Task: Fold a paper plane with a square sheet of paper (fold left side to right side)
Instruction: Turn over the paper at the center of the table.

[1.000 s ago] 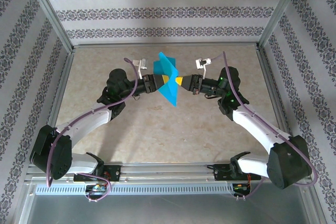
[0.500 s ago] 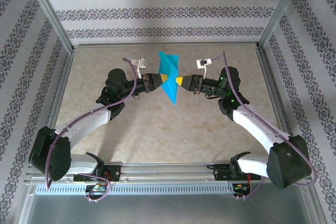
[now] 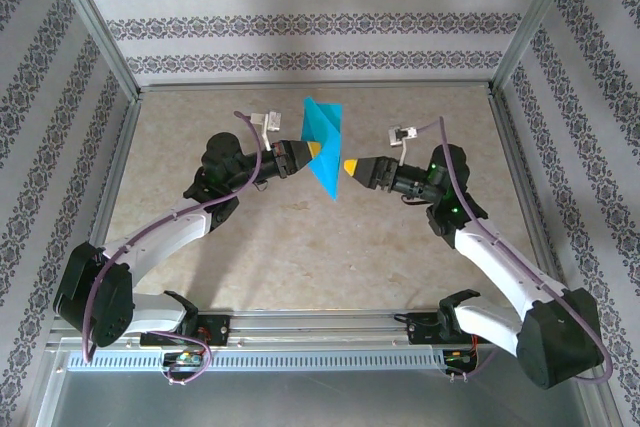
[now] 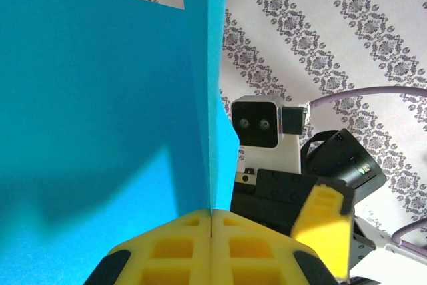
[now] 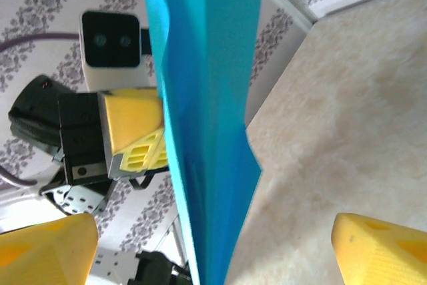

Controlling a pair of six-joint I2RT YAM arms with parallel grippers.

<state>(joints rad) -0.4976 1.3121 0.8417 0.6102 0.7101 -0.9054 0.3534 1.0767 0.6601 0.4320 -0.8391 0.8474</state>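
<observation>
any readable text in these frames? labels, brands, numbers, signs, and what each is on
No readable text anywhere.
sheet of paper: plain teal, no print.
left claw, right claw: no markings seen.
wallpaper: ornament, not lettering.
arm bases: any labels too small to tell.

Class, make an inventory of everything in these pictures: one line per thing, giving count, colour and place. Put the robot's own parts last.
sheet of paper: one, teal-blue, folded, held up on edge above the table's far middle
table: one, mottled beige, beneath both arms
walls: three, white with grey patterned stripes, at the left, the far side and the right
frame posts: two, silver, at the far corners
rail: one, silver, along the near edge
arms: two, white and black with purple cables, reaching inward
left gripper: one, yellow-tipped, shut on the paper
right gripper: one, yellow-tipped, open, apart from the paper
</observation>
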